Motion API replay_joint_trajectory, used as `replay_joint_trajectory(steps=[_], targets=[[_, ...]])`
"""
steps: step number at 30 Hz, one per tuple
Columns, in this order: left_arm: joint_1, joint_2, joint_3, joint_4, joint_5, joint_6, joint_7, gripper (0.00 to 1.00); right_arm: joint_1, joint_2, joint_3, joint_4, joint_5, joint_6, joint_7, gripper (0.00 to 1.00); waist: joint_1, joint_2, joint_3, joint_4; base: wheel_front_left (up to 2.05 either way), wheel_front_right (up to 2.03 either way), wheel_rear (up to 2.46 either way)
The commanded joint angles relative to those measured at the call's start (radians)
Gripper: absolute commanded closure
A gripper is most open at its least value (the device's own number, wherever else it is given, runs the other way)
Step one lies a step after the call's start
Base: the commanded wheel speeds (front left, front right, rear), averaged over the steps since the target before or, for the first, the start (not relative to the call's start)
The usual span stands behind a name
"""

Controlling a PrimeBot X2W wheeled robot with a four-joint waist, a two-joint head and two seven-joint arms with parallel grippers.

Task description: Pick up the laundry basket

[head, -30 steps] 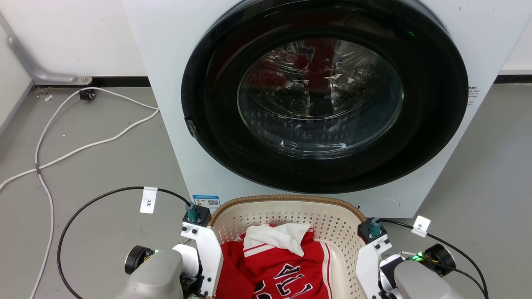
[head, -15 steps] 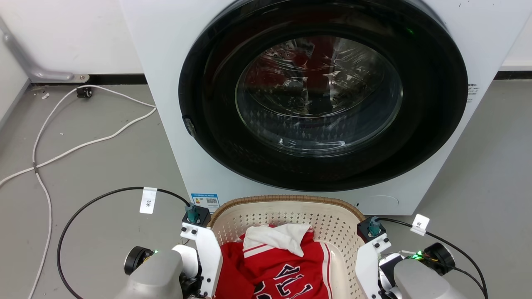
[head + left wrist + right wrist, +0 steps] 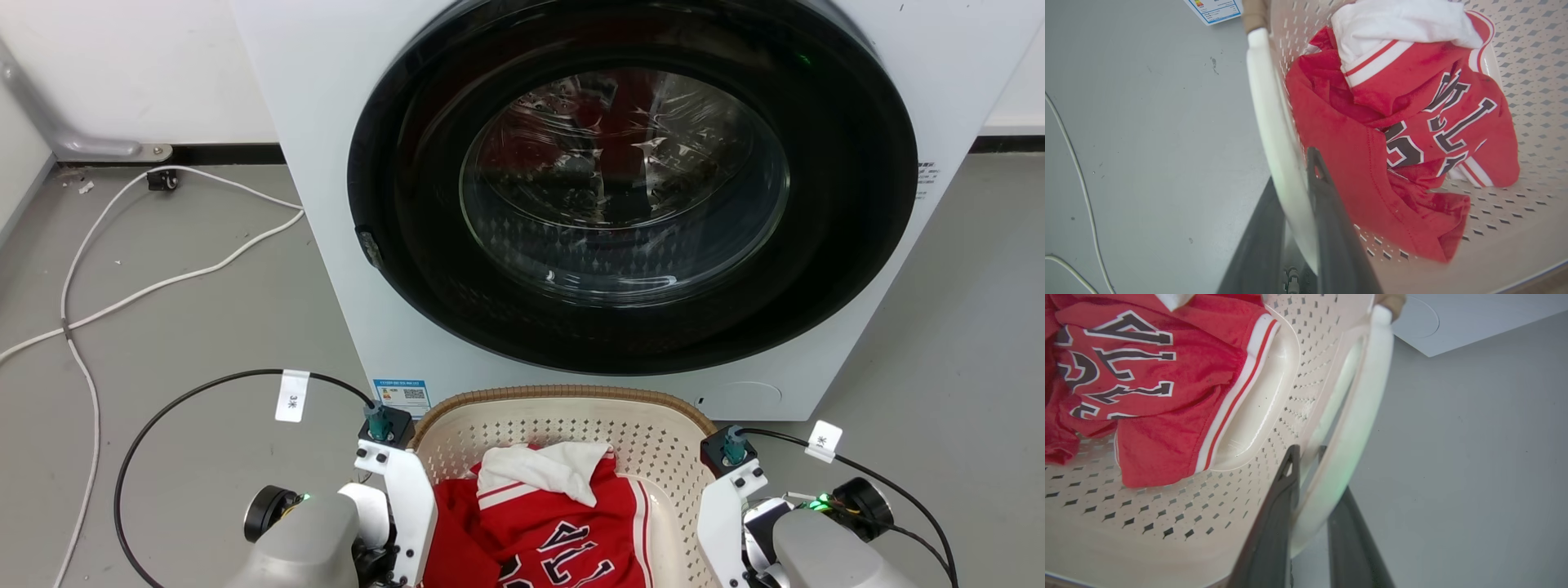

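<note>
Cream laundry basket (image 3: 571, 426) with brown woven rim (image 3: 563, 391); red, black-lettered jersey (image 3: 563, 535).

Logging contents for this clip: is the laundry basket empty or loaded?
Partly loaded: a red jersey and a white cloth lie in the laundry basket; much perforated floor is bare.

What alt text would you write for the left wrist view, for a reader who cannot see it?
The left pincer clamps the white side handle of the laundry basket between two dark fingers. Inside lie a red jersey and a white cloth; grey floor lies left.
</note>
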Motion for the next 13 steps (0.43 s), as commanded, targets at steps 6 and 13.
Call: replay_joint_trajectory(steps=[6, 13], targets=[[-0.021, 0.014, -0.021, -0.007, -0.01, 0.002, -0.006, 1.0, 0.006, -0.016, 0.017, 0.007, 0.0, 0.0, 0.012, 1.0, 0.0, 0.0, 0.0, 0.001, 0.0, 0.0, 0.0], [-0.021, 0.018, -0.035, -0.006, -0.021, 0.002, -0.007, 1.0, 0.013, -0.017, 0.021, 0.008, 0.007, 0.0, 0.015, 1.0, 0.0, 0.0, -0.001, 0.003, 0.0, 0.0, 0.0]])
